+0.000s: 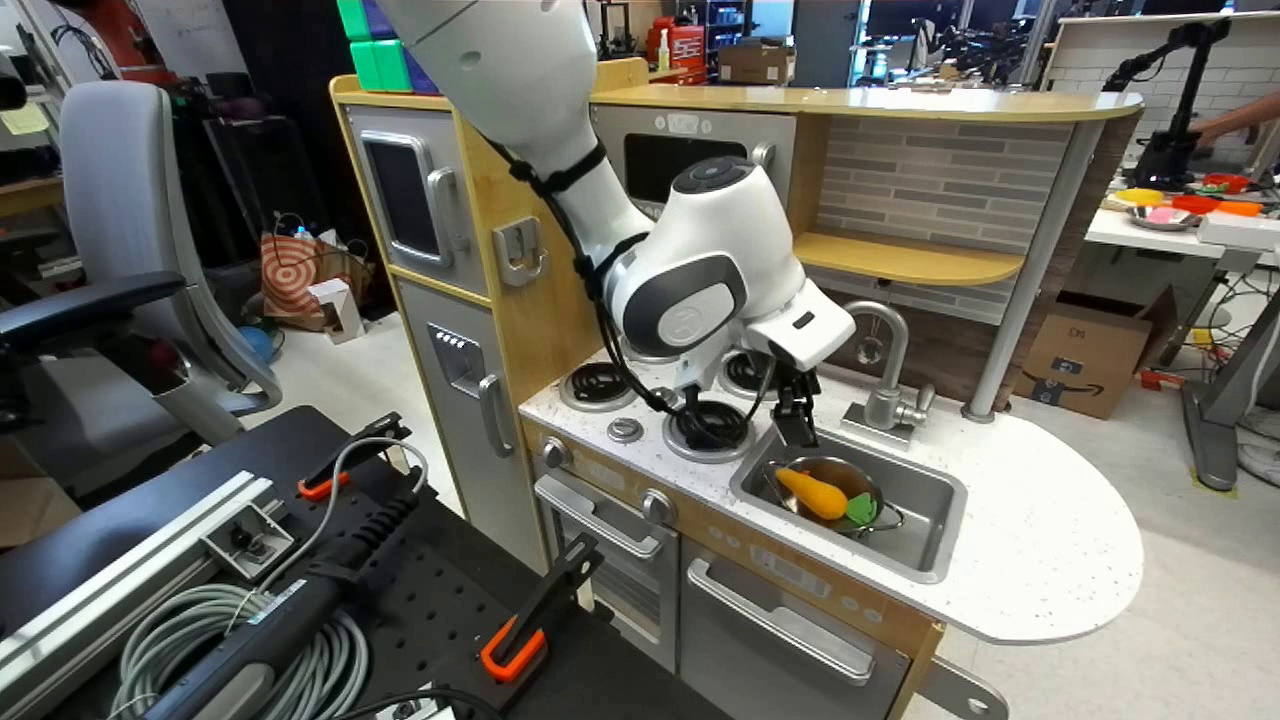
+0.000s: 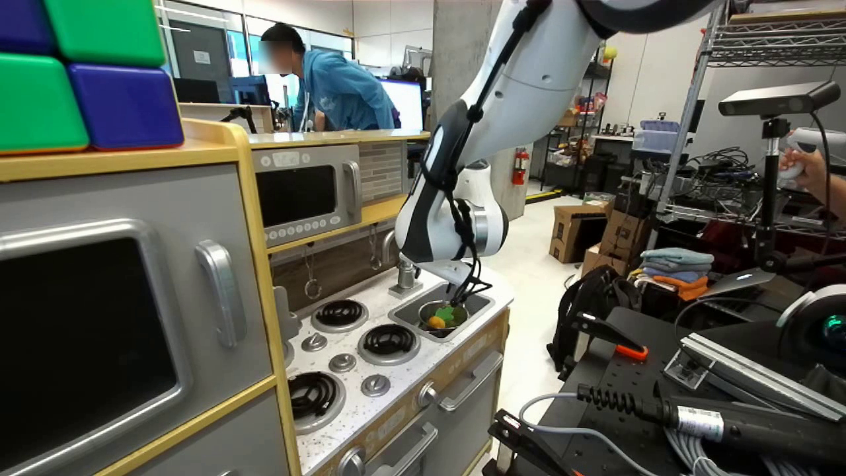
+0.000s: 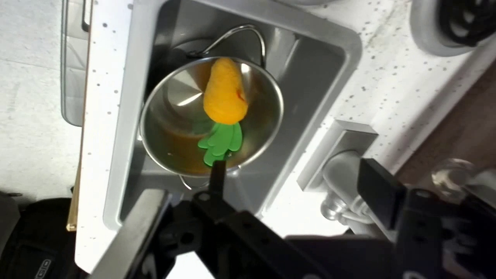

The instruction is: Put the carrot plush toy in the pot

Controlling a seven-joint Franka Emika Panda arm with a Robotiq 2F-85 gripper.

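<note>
Placing seems finished: the tapered orange plush carrot (image 3: 226,95) lies in the round silver metal pot (image 3: 173,112), right of the black coiled burners (image 1: 597,383), so the parted, empty jaws need only retreat.

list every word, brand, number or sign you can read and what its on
"OGIO", probably: sideways on the black bag, wrist view, blurred.
Curved arrow, no readable word: cardboard box.
Too small or blurred to read: white label on the black device; markings on the toy microwave; white sheet in the background.
None visible on the carrot plush toy or pot.
</note>
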